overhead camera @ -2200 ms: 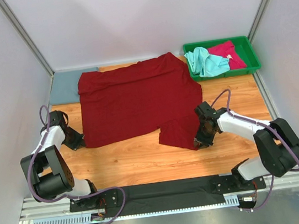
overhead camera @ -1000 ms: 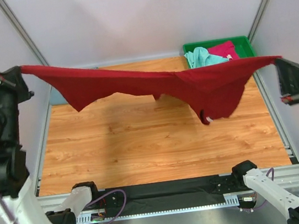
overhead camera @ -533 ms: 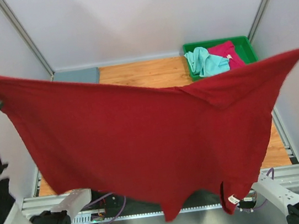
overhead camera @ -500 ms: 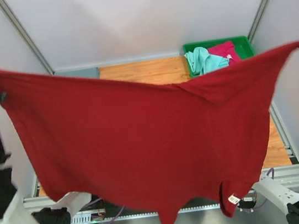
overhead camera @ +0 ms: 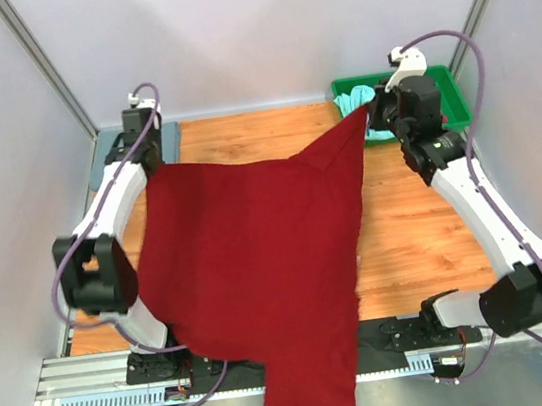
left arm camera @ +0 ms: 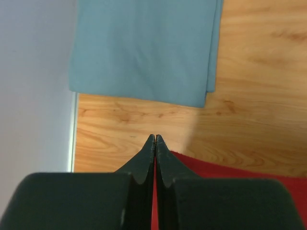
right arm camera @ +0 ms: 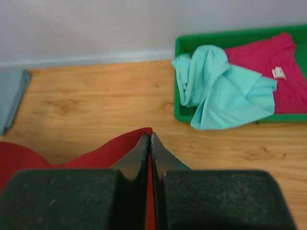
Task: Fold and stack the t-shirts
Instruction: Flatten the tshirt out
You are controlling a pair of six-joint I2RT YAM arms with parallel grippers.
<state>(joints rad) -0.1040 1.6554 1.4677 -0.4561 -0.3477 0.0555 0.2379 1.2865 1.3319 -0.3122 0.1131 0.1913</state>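
Note:
The dark red t-shirt hangs spread between both arms, draping over the table's near edge. My left gripper is shut on its far left corner, also in the left wrist view. My right gripper is shut on its far right corner, also in the right wrist view. The slate grey-blue t-shirt lies folded at the far left corner. The mint green t-shirt and the pinkish-red t-shirt lie crumpled in the green tray.
The green tray stands at the far right corner, close to my right gripper. Bare wooden table shows to the right of the red shirt. Grey walls close in left, right and back.
Both arms have swung down and away from the camera, carrying the red shirt from stretched high in front of it to a lower spread over the table.

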